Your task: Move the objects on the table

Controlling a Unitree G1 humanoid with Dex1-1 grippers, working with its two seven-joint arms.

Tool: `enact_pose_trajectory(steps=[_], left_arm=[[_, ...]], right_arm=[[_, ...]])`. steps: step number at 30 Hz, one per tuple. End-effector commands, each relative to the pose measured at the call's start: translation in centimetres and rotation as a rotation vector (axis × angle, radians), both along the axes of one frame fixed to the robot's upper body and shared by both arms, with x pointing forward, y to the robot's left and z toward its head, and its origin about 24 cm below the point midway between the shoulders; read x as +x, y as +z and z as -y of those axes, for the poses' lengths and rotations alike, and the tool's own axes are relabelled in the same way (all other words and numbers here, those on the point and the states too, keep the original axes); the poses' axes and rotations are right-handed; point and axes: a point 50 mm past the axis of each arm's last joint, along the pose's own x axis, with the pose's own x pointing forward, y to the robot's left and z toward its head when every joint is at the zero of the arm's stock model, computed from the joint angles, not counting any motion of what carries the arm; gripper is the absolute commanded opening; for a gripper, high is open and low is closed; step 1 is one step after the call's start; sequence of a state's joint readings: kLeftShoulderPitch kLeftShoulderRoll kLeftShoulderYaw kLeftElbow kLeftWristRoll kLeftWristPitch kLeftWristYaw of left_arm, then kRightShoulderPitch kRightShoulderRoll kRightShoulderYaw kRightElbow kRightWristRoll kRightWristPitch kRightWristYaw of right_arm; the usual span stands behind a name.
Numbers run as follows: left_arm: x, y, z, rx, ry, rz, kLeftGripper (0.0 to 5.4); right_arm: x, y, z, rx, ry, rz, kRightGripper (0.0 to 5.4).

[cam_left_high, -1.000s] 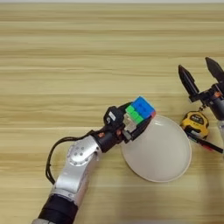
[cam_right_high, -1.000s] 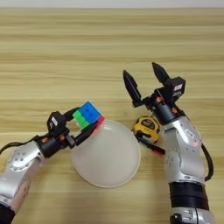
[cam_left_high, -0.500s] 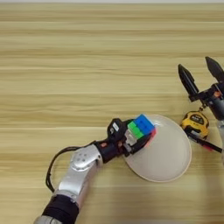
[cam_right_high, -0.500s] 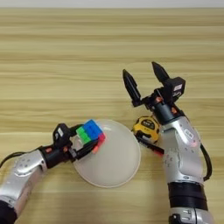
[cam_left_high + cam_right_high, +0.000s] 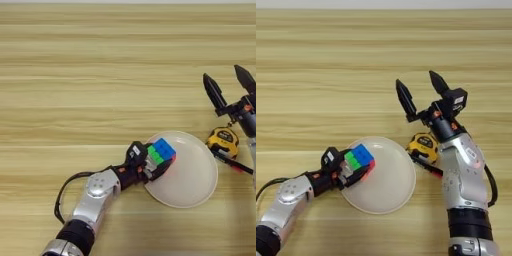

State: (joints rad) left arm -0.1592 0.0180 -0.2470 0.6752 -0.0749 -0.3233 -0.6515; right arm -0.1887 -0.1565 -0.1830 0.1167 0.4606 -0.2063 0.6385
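Note:
My left gripper [image 5: 159,159] is shut on the multicoloured puzzle cube [image 5: 161,152], holding it over the left rim of a white plate [image 5: 192,177]. The same cube [image 5: 359,158] shows blue and green faces in the right eye view. A yellow-and-black tape measure [image 5: 423,147] lies on the table [image 5: 75,90] just right of the plate. A slim red-and-black pen [image 5: 428,167] lies beside it, partly under my right arm. My right gripper [image 5: 420,89] is open above the tape measure, fingers spread and pointing away from me. The screwdriver is out of view.
The white plate [image 5: 393,185] lies near the table's front, between my two arms. The light-wood tabletop stretches away behind both grippers.
My left gripper has moved straight down with the cube, over the plate's upper left rim. The right arm has not moved.

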Motion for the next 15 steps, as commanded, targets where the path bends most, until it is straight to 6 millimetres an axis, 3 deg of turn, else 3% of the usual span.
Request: enact_pose_trajectory(steps=[1,15], left_arm=[[0.4,0.2,-0.1,0.007,0.003,0.020,3.82],[0.6,1.7,-0.3,-0.016,0.015,0.112,5.14]], right_arm=[[0.3,0.1,0.0,0.002,-0.003,0.001,5.40],[0.7,-0.5,0.2,0.006,-0.013,-0.019,5.40]])
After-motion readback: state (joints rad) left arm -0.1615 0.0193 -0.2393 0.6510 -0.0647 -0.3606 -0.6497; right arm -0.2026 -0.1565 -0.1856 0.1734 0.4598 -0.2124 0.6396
